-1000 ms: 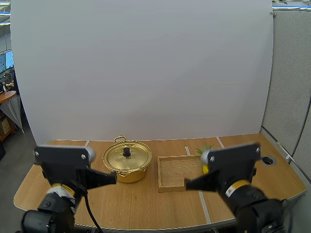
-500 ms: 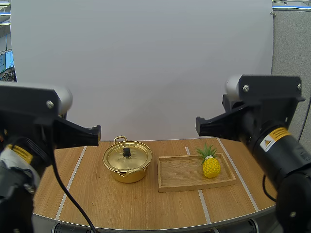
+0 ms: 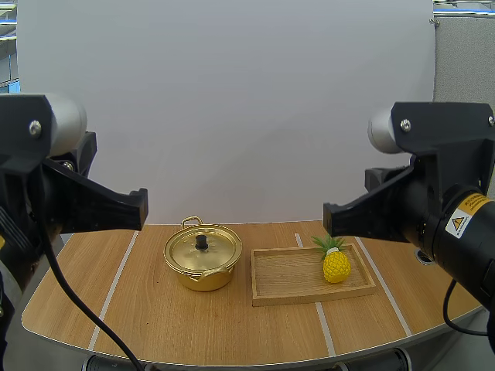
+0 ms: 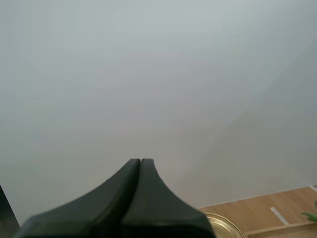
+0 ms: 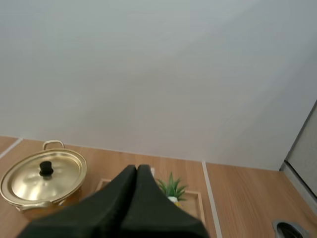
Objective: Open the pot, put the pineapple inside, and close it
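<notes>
The desk (image 3: 193, 325) lay wide, its near edge curving round at both corners, and a white sheet (image 3: 232, 108) stood along its far edge. The gold pot (image 3: 203, 269) stood left of centre, toward the far side. Its lid (image 3: 213, 251) was seated on it with the black knob (image 3: 202, 241) upright, and one loop handle (image 3: 192, 222) was turned to the far side. Just right of the pot, across a narrow gap, lay the wooden tray (image 3: 282, 274) with its long side running left to right. The pineapple (image 3: 336, 265) stood upright in the tray's right end, leaves up. Bare wood lay open left of the pot, in a broad strip along the near side of pot and tray, and right of the tray out to the desk's right edge. White tape lines (image 3: 114, 282) ran across it from near to far. The left arm (image 3: 54, 185) hung raised at the left and the right arm (image 3: 433, 201) at the right, both well above the desk and well apart from everything on it. The left jaws were pressed together, their two black fingers (image 4: 121, 198) flat against each other as one dark wedge, holding and touching nothing, with the pot's rim showing just beside them. The right jaws were pressed together likewise, their fingers (image 5: 116, 203) forming a single wedge aimed between pot and pineapple, gripping nothing.
</notes>
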Motion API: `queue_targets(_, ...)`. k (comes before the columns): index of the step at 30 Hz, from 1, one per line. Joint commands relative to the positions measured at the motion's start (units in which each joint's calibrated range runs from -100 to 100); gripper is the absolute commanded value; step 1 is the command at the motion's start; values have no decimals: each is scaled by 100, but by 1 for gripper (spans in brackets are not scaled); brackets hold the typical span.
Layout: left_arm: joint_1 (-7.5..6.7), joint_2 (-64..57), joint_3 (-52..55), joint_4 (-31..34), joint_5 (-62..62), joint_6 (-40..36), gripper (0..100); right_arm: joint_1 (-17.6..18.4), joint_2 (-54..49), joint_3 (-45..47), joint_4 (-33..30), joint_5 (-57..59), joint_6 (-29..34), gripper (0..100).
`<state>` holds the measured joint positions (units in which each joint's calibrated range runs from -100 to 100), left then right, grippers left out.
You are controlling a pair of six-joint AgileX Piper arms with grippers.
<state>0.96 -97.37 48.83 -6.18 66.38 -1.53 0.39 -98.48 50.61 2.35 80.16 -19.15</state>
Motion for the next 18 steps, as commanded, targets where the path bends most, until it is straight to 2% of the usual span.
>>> queue_targets(1,12,900,-15,30,58,16,0,-13,657,-37,-235,173,91,0)
queue_targets(7,12,2115,-15,-333,-227,429,0,-13,1539,-37,-235,245,137,0)
queue_targets(13,12,3155,-15,-918,-395,975,0,-13,2340,-37,-578,245,674,0)
queue_targets(18,12,3879,-15,-1437,-425,1451,0,-13,2905,-37,-623,245,722,0)
